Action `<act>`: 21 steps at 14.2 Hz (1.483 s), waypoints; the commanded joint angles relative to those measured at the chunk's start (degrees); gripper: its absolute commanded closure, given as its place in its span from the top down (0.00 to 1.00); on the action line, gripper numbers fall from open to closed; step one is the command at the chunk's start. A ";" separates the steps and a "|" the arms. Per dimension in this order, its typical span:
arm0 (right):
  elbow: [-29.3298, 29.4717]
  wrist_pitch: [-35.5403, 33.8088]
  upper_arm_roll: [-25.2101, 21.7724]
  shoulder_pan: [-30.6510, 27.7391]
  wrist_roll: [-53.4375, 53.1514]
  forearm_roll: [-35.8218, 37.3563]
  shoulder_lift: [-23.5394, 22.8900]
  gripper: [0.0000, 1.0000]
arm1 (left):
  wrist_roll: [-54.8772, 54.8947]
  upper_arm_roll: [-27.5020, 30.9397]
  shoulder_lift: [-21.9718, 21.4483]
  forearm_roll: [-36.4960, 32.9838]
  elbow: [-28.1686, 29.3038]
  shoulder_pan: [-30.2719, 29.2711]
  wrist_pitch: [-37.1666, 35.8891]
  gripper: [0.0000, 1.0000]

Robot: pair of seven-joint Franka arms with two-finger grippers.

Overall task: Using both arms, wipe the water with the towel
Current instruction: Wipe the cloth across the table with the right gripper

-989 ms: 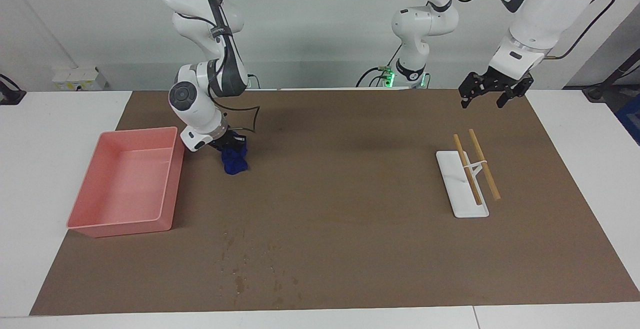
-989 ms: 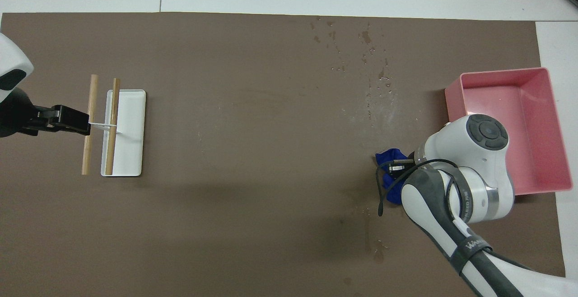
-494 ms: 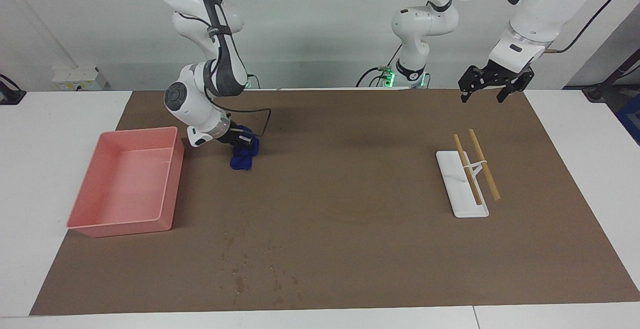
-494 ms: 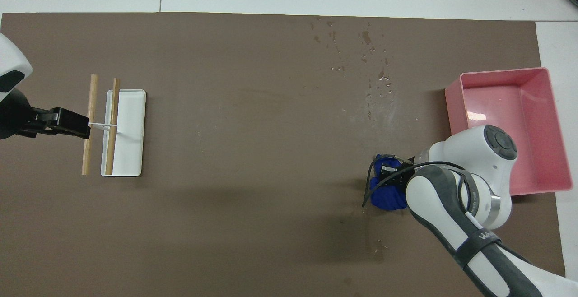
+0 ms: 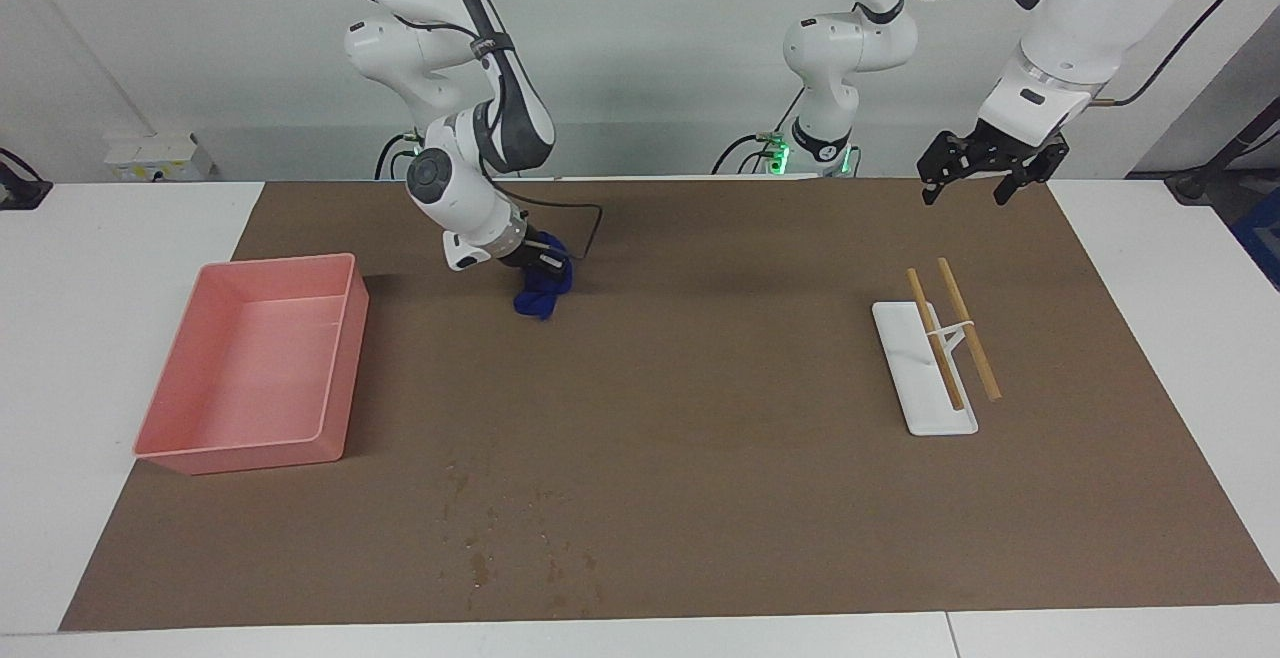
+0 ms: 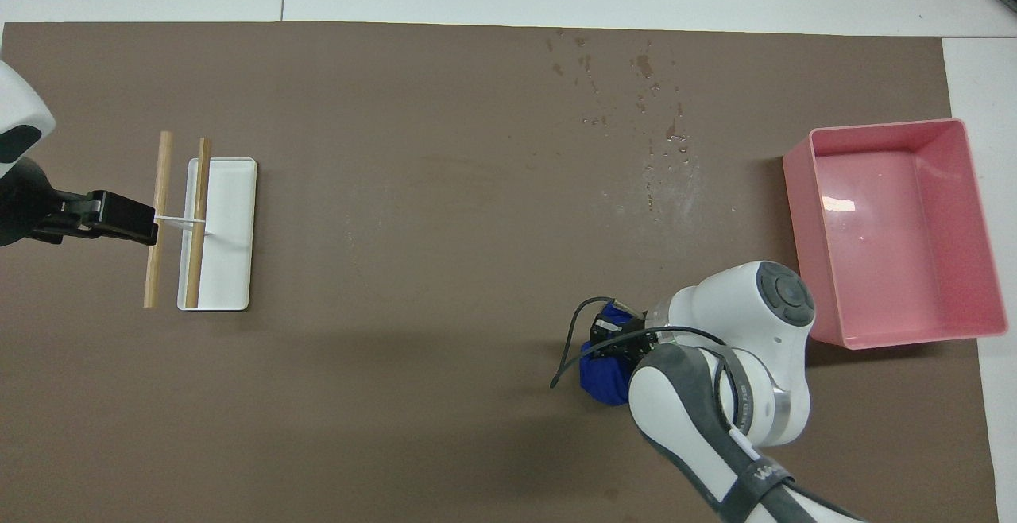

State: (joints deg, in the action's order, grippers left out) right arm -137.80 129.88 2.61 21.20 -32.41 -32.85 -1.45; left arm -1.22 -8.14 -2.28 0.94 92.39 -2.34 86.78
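The blue towel (image 5: pixel 543 293) (image 6: pixel 602 377) is a crumpled bundle hanging from my right gripper (image 5: pixel 540 268) (image 6: pixel 613 346), which is shut on its upper part. It hangs over the brown mat, beside the pink tray (image 5: pixel 345 268) (image 6: pixel 798 189) and toward the left arm's end from it. Whether its lower end touches the mat I cannot tell. Water (image 5: pixel 480 563) (image 6: pixel 651 122) lies as scattered drops and stains on the mat, farther from the robots than the towel. My left gripper (image 5: pixel 965 200) (image 6: pixel 127 217) hangs open and empty over the mat near the white rack.
A white rack (image 5: pixel 920 408) (image 6: pixel 230 269) carrying two wooden sticks (image 5: pixel 968 328) (image 6: pixel 159 213) stands toward the left arm's end of the table. The pink tray holds nothing. White table (image 5: pixel 100 268) borders the mat on every side but the robots'.
My right gripper has carried the towel away from the pink tray, toward the left arm's end. The left gripper rose slightly, then held still.
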 commanded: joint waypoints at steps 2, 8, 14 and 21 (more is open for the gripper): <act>-2.12 2.04 0.02 3.93 -5.28 -3.89 2.42 0.00 | 0.17 -0.21 -0.62 -0.68 0.34 -0.47 -0.73 1.00; -6.26 2.14 -0.50 -0.79 4.90 7.58 3.74 0.00 | 0.17 -0.21 -0.71 -0.59 0.34 -0.38 -0.73 1.00; -5.99 0.28 -0.42 -17.55 26.55 20.88 3.30 0.00 | 0.17 -0.21 -0.71 -0.59 0.34 -0.47 -0.74 1.00; -4.14 -2.78 0.02 -25.33 30.26 25.90 2.85 0.00 | 0.17 -0.21 -0.62 -0.59 0.34 -0.47 -0.73 1.00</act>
State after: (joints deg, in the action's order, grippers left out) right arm -141.70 128.75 1.94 -4.64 3.13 -8.91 1.86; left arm -1.22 -8.12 -2.28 0.94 92.39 -2.36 86.78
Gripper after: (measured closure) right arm 0.811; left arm 0.000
